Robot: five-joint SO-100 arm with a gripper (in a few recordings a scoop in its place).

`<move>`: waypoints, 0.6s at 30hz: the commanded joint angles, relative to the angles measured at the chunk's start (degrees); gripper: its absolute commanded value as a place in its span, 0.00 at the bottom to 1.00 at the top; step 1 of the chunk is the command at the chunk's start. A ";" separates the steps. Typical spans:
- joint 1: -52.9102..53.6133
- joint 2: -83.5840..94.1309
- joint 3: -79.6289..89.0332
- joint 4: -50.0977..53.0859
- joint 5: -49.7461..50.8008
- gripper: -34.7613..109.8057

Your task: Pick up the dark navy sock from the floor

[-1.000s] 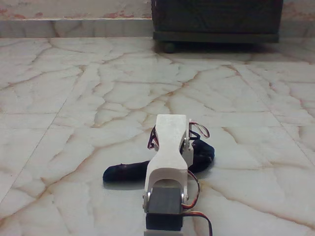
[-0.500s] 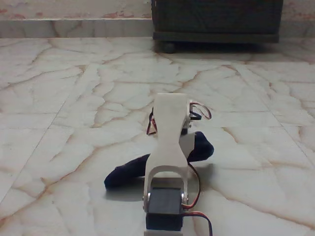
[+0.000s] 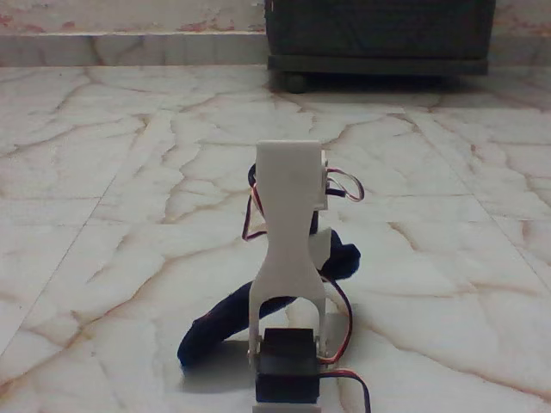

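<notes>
The dark navy sock (image 3: 225,320) hangs slanted behind my white arm link. Its right end (image 3: 343,258) is held up off the floor (image 3: 120,215), while its left end droops down to the tiles at the lower left. My gripper (image 3: 324,248) is mostly hidden behind the arm link, and a white piece of it shows against the sock's raised right end. The sock rises with the arm, so the gripper is shut on it. The fingers themselves are hidden.
A dark wooden cabinet (image 3: 379,34) on small feet stands at the back right, against a low marble skirting (image 3: 129,47). Veined marble tiles stretch to the left and right of the arm. Red and black wires (image 3: 344,185) loop beside the arm link.
The arm has swung upward and slightly left. The sock's right end has come up with it, and the sock has turned from lying flat to hanging at a slant.
</notes>
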 commanded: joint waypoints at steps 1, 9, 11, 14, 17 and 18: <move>-0.88 10.37 8.35 -3.69 -2.46 0.24; -1.41 45.26 46.58 -24.26 -13.18 0.24; -1.58 55.11 53.79 -26.37 -16.35 0.24; 0.26 61.70 60.12 -29.88 -21.27 0.24; 1.76 70.05 68.03 -34.54 -26.54 0.24; 2.29 71.89 71.28 -39.38 -28.48 0.24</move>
